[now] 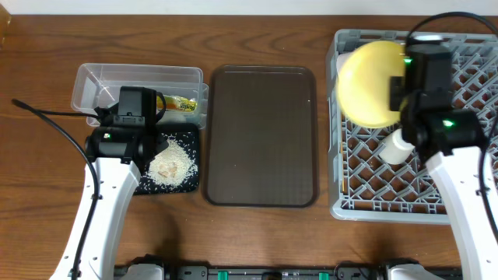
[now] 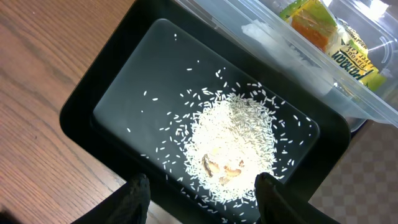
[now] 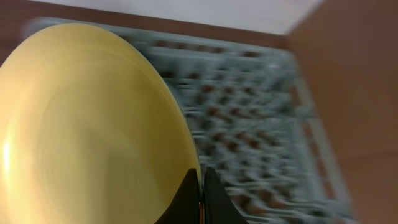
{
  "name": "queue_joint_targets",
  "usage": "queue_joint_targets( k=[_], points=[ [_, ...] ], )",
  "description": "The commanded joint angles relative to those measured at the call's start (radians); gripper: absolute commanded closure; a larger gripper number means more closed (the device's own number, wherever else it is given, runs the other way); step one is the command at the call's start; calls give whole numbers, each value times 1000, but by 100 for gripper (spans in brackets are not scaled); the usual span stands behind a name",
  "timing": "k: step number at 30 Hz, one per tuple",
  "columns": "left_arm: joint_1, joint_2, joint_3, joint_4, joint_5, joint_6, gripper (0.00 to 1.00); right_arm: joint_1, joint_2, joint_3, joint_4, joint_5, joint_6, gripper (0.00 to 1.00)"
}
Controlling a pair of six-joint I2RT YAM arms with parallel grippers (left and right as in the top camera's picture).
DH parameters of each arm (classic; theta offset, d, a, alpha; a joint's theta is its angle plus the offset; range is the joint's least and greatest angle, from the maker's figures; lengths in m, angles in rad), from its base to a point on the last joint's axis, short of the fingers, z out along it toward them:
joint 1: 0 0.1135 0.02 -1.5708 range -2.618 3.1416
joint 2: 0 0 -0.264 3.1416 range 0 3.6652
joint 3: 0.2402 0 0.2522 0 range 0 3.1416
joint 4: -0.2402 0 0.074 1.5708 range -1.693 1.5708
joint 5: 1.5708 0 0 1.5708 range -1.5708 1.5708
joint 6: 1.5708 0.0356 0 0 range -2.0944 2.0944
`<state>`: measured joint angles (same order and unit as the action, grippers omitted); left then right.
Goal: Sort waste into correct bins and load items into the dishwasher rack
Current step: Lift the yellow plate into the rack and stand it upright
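Observation:
My right gripper [image 1: 401, 89] [image 3: 200, 177] is shut on the rim of the round yellow plate [image 1: 369, 82] [image 3: 93, 124] and holds it tilted over the far left part of the grey dishwasher rack [image 1: 342, 204] [image 3: 249, 124]. A small pale cup [image 1: 395, 148] lies in the rack. My left gripper [image 1: 128, 141] [image 2: 202, 202] is open and empty well above the black tray [image 1: 193, 187] [image 2: 124, 87], which holds the rice pile [image 1: 171, 162] [image 2: 233, 146]. The yellow-green wrapper [image 1: 180, 103] [image 2: 336, 43] lies in the clear tub [image 1: 101, 78] [image 2: 311, 62]. Bowls and chopsticks are out of view.
The large dark brown serving tray [image 1: 261, 136] lies between the bins and the rack. A black cable [image 1: 47, 113] trails over the wooden table at the left. The clear tub touches the black tray's far edge.

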<state>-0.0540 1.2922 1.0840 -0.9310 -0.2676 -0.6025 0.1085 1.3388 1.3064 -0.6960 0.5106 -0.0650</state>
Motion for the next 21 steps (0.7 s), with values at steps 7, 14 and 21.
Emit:
queue_joint_targets(
  k=[7,14,21],
  points=[
    [5,-5,0,5,-2,-5,43,-58,29,2,-78,109,-303,99],
    [5,-5,0,5,-2,-5,43,-40,115,2,-137,57,-248,99],
    [5,-5,0,5,-2,-5,43,-2,182,2,-134,39,-82,98]
  ],
)
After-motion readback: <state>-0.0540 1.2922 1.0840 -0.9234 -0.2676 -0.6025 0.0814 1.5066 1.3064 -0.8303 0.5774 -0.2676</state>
